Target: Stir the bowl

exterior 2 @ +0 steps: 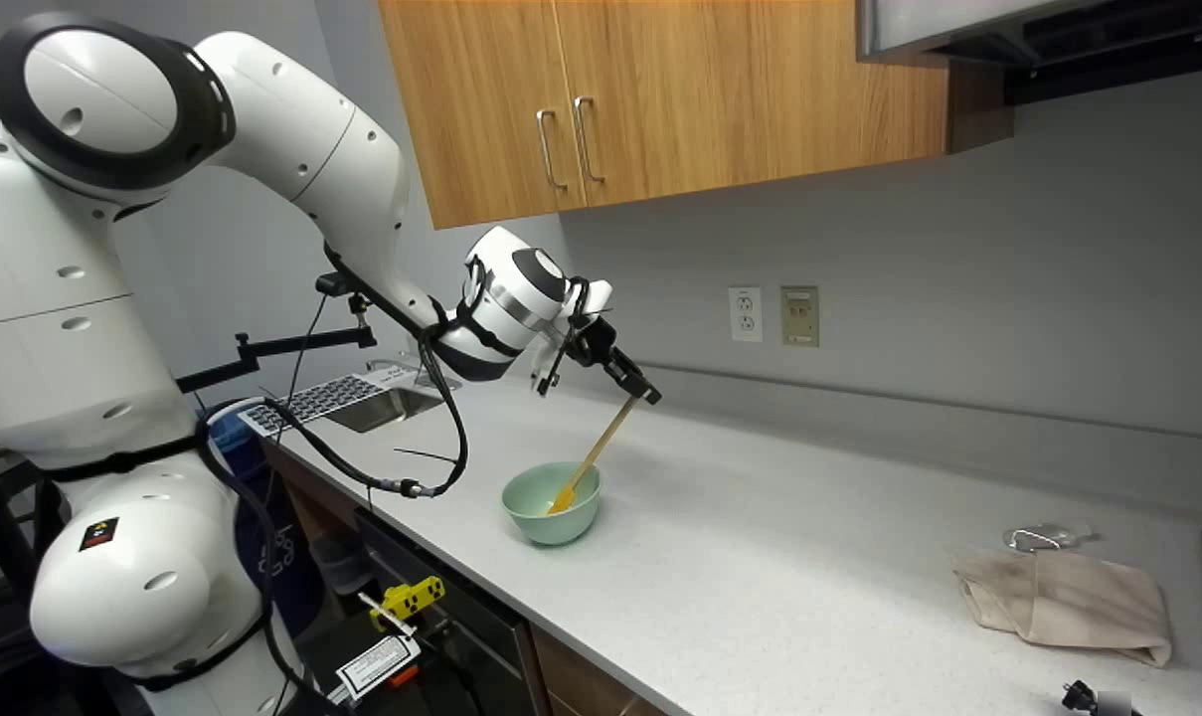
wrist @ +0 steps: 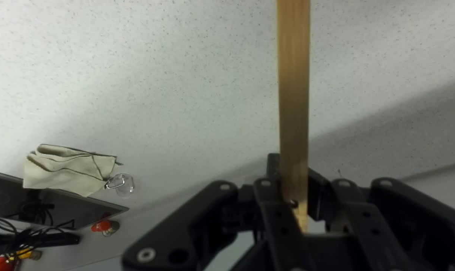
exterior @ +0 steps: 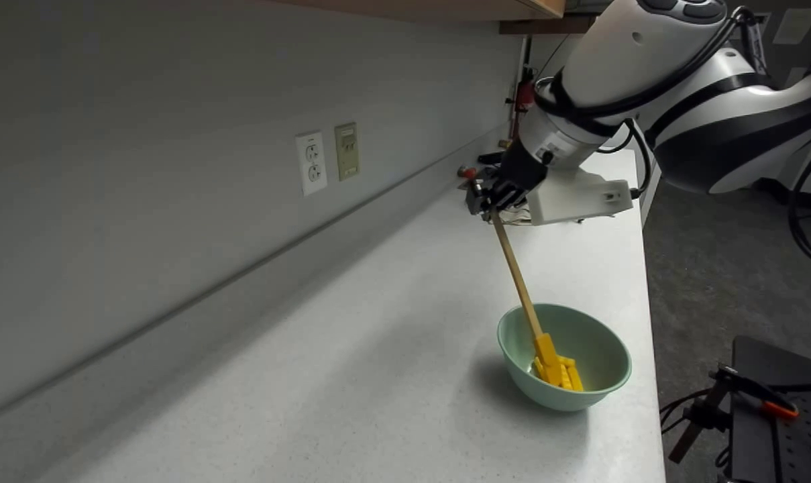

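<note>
A mint-green bowl (exterior: 603, 352) stands upright on the counter near its front edge; it also shows in an exterior view (exterior 2: 551, 527). Several yellow pieces (exterior: 575, 377) lie in its bottom. A spatula with a wooden handle (exterior: 518, 275) and yellow head (exterior: 546, 354) leans in the bowl. Its head is down among the yellow pieces. My gripper (exterior: 489, 204) is shut on the upper end of the handle, up and away from the bowl, towards the wall. In the wrist view the handle (wrist: 294, 94) stands between the fingers (wrist: 295, 177). The bowl is out of the wrist view.
The white counter (exterior: 378, 376) runs along a grey wall with outlets (exterior 2: 746, 314). A folded beige cloth (exterior 2: 1068, 602) and a small clear item (exterior 2: 1043, 538) lie farther along it. A wooden cabinet (exterior 2: 720, 89) hangs above. A sink (exterior 2: 387, 408) is behind the bowl.
</note>
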Action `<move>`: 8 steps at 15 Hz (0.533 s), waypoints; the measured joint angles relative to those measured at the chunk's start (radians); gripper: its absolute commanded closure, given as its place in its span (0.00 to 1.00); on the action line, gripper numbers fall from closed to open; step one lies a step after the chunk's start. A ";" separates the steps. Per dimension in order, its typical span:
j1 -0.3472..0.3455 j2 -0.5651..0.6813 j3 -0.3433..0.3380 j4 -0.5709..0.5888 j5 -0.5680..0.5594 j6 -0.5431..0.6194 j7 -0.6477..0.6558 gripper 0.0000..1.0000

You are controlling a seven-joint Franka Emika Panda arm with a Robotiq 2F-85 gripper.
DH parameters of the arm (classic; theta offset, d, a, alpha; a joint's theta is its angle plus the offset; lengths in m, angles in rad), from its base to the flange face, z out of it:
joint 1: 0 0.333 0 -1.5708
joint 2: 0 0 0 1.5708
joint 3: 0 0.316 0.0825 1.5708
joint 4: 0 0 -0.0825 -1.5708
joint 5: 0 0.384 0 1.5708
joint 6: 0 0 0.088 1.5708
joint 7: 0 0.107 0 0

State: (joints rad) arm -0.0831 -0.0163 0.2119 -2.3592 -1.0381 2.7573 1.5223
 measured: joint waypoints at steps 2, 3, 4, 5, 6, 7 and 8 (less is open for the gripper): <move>-0.001 -0.005 -0.001 0.004 -0.039 0.000 0.013 0.98; -0.001 -0.008 -0.001 0.005 -0.054 0.000 0.018 0.98; -0.001 -0.010 -0.001 0.006 -0.069 0.000 0.025 0.98; -0.001 -0.012 -0.001 0.007 -0.085 0.000 0.037 0.98; -0.001 -0.013 0.000 0.008 -0.105 -0.002 0.052 0.98; -0.001 -0.014 0.001 0.010 -0.134 -0.005 0.070 0.98; 0.000 -0.015 0.002 0.012 -0.171 -0.011 0.093 0.98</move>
State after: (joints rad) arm -0.0836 -0.0314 0.2142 -2.3472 -1.2089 2.7461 1.6157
